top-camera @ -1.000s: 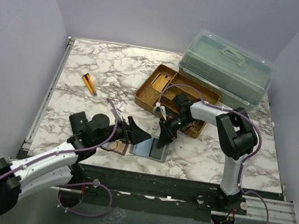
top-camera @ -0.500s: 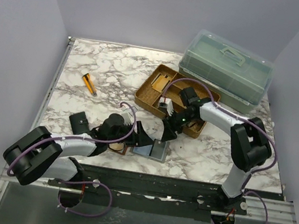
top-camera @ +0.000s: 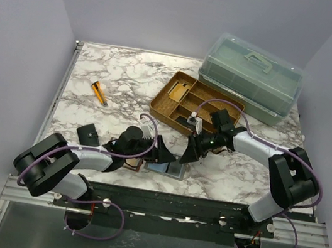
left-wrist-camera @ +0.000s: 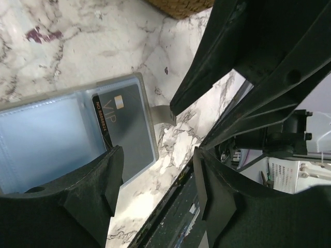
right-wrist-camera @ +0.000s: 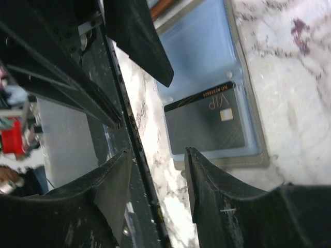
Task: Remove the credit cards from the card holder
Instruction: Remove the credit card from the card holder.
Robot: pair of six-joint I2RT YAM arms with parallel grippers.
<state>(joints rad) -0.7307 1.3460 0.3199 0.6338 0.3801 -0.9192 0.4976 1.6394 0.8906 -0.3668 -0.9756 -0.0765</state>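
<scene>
L gripper (left-wrist-camera: 158, 157) & R gripper (right-wrist-camera: 158, 155): both spread, empty, tips facing over blue-grey two-panel folder (left-wrist-camera: 46, 139) on table (left-wrist-camera: 77, 46); VIP card (left-wrist-camera: 126, 124) in panel just beyond L gripper's tips.

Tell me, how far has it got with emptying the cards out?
Barely started, it seems: no card looks pulled free. In hand: the left gripper and right gripper, both open and empty, hover over the blue-grey folder, whose pocket holds a dark VIP card. Left: that card is not yet out, and the reddish-brown card holder beside it lies mostly hidden under the left arm, its contents unseen.
</scene>
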